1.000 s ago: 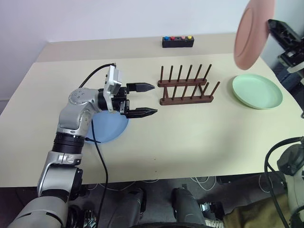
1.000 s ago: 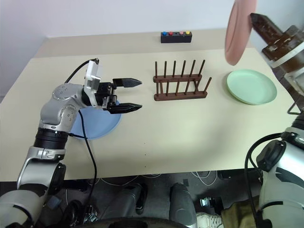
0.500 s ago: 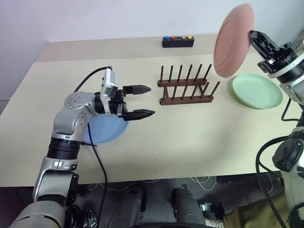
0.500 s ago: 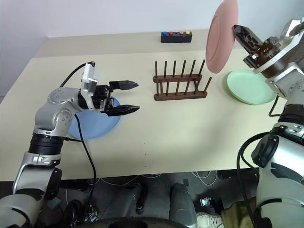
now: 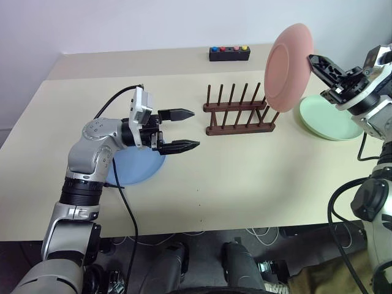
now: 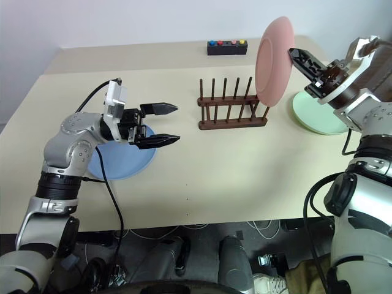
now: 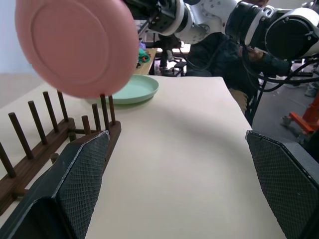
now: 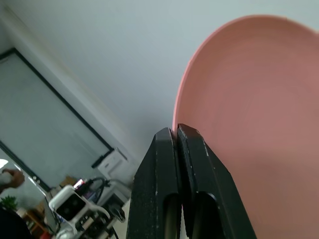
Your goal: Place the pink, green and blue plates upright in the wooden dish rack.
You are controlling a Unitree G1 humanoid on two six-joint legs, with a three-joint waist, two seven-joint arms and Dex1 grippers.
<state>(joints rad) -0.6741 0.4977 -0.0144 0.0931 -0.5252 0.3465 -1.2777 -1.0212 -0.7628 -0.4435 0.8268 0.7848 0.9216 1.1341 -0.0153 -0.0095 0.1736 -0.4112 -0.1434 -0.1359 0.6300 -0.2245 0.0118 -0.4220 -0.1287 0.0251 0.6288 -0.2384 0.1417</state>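
Right now I have the table (image 5: 245,184) in front of me with everything laid out across it, so let me go from big to small. My right arm is up on the right side, and its right tool (image 5: 313,61) is pinched shut on the rim of the pink plate (image 5: 288,64), which hangs upright in the air, face turned toward my left arm. The plate sits just above the right end of the wooden rack (image 5: 239,113), its lower edge close over the last pegs; from the left wrist view it looks to be hovering over the end pegs, not yet down between them. The rack's long axis runs left to right across the table, and the plate's face stands roughly across that axis, which I judge is what the slot wants. The drop is straight down from the tool, and the right arm is plainly the nearer one.

The green plate (image 5: 331,119) lies flat on the table just right of the rack, behind the pink one. The blue plate (image 5: 138,165) lies flat on the left, under my left arm. The left tool (image 5: 187,130) hovers above the table left of the rack, fingers spread wide and holding nothing, pointing toward the rack.

Compared with a second ago, the pink plate has come down and leftward, from high over the green plate to the rack's end. The left arm has hardly shifted.
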